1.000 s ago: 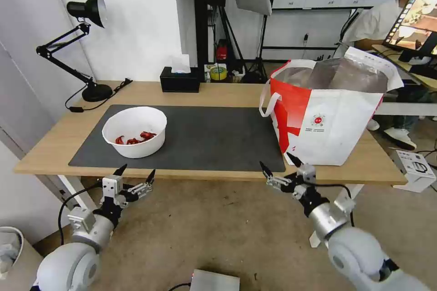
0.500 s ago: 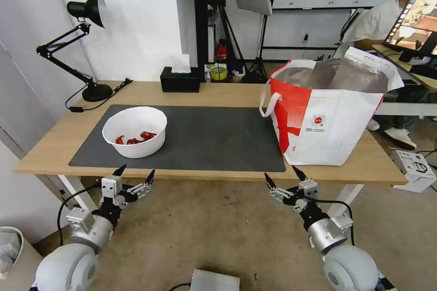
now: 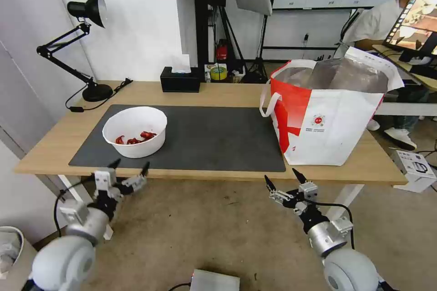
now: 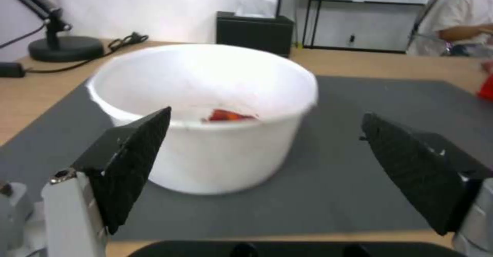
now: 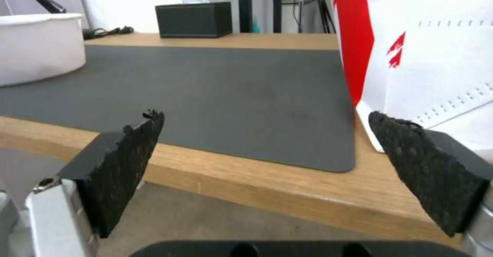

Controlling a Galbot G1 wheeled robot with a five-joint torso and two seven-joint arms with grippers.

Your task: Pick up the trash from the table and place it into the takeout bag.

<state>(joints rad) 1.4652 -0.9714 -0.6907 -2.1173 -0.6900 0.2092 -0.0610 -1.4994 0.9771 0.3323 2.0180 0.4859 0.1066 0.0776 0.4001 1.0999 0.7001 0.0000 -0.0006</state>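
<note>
1. The table [image 3: 218,93], a long light-wood top on white legs, is seen spread across the head view, with most of its middle covered by a large dark grey mat [image 3: 205,136].
2. The takeout bag [image 3: 334,122], a boxy white and red tote, is stood upright at the table's right end, partly on the mat's right edge; its mouth is held open so that the silver foil lining is shown, a white loop handle is hung on its left side, and a small round red logo is borne on its front.
3. The white round bowl [image 3: 134,132] is set on the left part of the mat, well apart from the bag; red scraps [image 3: 135,138] are seen lying on its bottom.
4. A black desk lamp [image 3: 86,50] is stood at the far left corner of the table.
5. A black tissue box [image 3: 180,81] is placed at the far edge, behind the mat.
6. The left gripper [image 3: 129,169] is held just before the table's near edge, in front of the bowl, with its fingers spread wide and nothing gripped.
7. The right gripper [image 3: 283,181] is held below the near edge, near the bag's front corner, likewise spread apart and empty.
</note>
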